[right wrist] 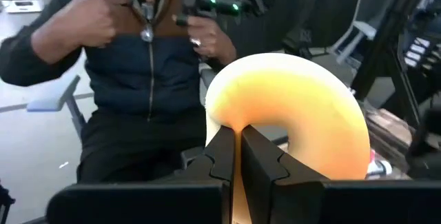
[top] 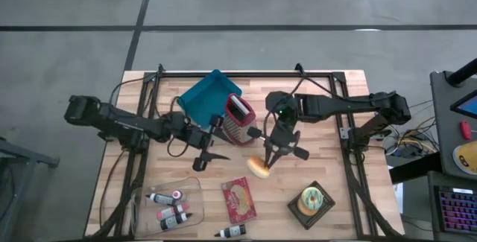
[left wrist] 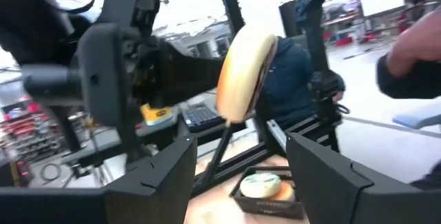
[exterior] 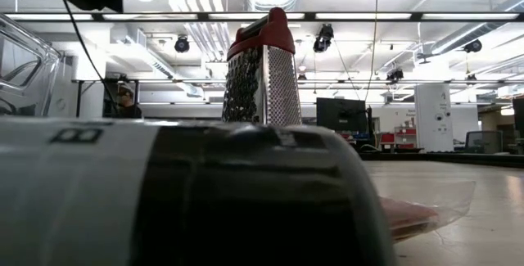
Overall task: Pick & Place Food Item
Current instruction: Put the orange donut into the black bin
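A pale yellow ring-shaped donut [top: 258, 169] hangs above the table's middle, with my right gripper [top: 272, 158] shut on it. In the left wrist view the donut [left wrist: 244, 72] shows edge-on and upright. My left gripper [top: 211, 160] stands open a little to the left, with nothing between its fingers [left wrist: 158, 182]. A second, frosted donut [top: 311, 199] rests on a black tray [top: 326, 214] at the near right. A person sits beyond the table's near side. My right gripper pinches the donut's ring [right wrist: 238, 182] between its two fingers [right wrist: 222, 156], which stand nearly together on it. The fingers slant down toward the table's near side. The donut is lifted clear of the table and stands on edge beyond the fingertips.
A blue bin [top: 211, 97] and a red-topped grater [top: 238, 119] stand at the far middle. A red packet [top: 238, 199] lies near the front, and a clear container [top: 195, 186] holds several small bottles at the near left. A bottle lies close against the low view [exterior: 164, 192].
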Controlling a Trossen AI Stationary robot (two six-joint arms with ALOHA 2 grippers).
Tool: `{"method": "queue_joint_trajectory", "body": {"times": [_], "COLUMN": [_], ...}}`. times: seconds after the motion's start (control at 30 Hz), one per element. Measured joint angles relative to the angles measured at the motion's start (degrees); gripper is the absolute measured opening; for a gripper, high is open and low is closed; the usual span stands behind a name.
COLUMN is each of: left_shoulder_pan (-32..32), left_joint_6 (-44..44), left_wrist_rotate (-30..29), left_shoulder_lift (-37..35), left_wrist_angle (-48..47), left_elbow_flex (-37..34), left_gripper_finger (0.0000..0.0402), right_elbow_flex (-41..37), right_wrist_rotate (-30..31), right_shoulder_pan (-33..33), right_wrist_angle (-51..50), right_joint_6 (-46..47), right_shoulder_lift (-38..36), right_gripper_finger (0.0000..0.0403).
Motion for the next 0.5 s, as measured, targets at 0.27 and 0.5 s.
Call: {"method": "queue_joint_trajectory", "body": {"times": [0.27,0.5], "left_shoulder_pan": [-0.78,-0.83], "left_joint_6": [-1.28,-2.79], "left_wrist_rotate": [5.68,10.13], "left_shoulder_lift": [7.33,12.19], "left_wrist_angle": [-0.40,-0.62], "left_elbow_flex": [6.86,10.19], "left_gripper_finger": [0.0227,0.0227], "right_elbow_flex": [-4.00,-6.33], "right_wrist_rotate": [2.84,4.67], "right_shoulder_pan": [0.46,1.11], "right_wrist_angle": [5.58,6.66], "right_joint_6": [2.29,3.52], "right_shoulder_lift": [0.05,-0.85], "right_gripper_finger": [0.0008,0.0008]}}
